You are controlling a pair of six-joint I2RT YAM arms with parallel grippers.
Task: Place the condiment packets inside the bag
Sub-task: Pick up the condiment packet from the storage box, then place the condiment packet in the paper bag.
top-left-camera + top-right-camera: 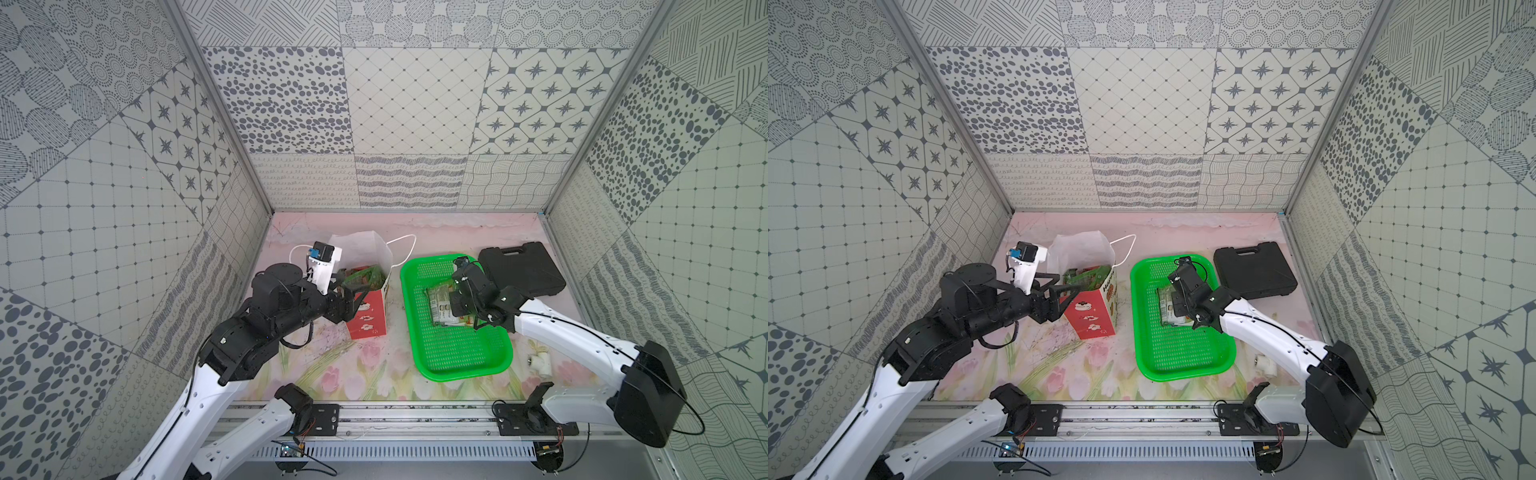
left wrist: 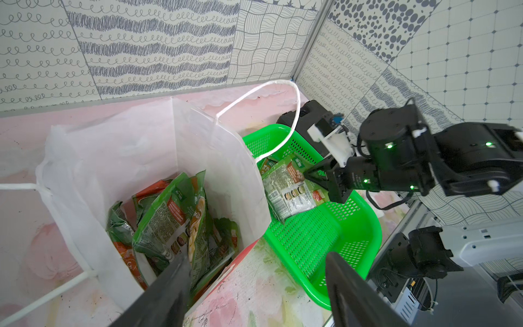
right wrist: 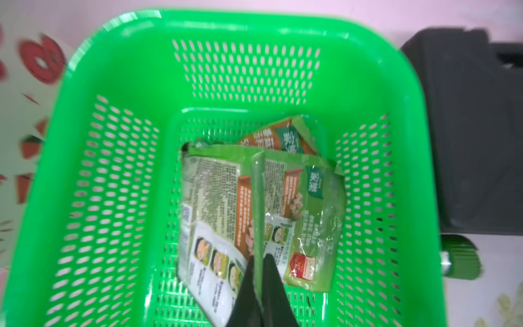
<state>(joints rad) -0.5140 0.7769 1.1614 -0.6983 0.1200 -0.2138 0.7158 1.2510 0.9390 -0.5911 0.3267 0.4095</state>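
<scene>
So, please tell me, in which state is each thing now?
bag, upright, mouth open
packets in bag, crumpled, standing inside
top packet, in basket, pinched by its seam
lower packets, flat, partly covered
basket, holds three packets
black case, closed
left claw, open, empty, at bag's rim
right claw, shut on top packet

Three walls (image 1: 415, 104) papered in grey-on-white patchwork patterns of dots, stars and grids enclose the space, joined by metal corner posts (image 1: 216, 104). The floor is an evenly lit pink mat (image 1: 353, 374) printed with tulips.
</scene>
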